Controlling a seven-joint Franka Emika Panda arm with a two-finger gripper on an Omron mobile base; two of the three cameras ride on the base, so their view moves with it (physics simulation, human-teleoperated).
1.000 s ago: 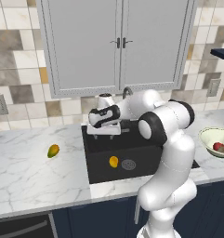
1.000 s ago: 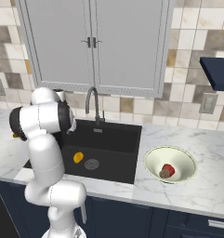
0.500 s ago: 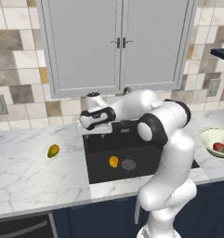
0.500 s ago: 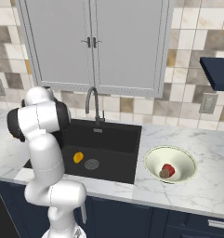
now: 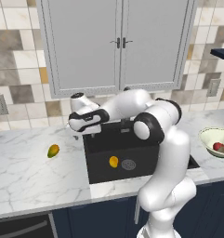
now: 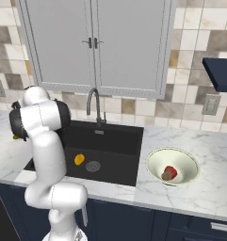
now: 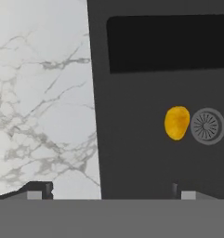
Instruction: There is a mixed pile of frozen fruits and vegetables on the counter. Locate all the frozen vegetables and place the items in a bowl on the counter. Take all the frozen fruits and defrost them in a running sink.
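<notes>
The fingers [image 7: 36, 191] stand spread as wide as they go, with nothing between them and nothing touching them; in the hand view one tip sits over the marble and the other over the black basin. In the left base view the gripper [image 5: 75, 132] hangs above the left rim of the sink [image 5: 102, 148], over the edge of the table [image 5: 25, 172].

Compared with a second ago, the hand has swung leftward from above the middle of the basin to its left rim, and the arm now reaches further across toward the fruit lying on the marble. The produce has not moved.

One yellow-orange fruit [image 5: 113, 161] lies on the sink floor just beside the round drain [image 5: 128, 164]. The second fruit [image 5: 53, 150] rests on the table well left of the sink. The red vegetable [image 6: 170, 170] and the grey-brown lump [image 6: 166, 176] sit together in the bowl [image 6: 155, 162] to the right of the sink.

In the right base view the arm hides the gripper. The faucet [image 6: 93, 104] stands behind the basin; whether water runs cannot be told.
</notes>
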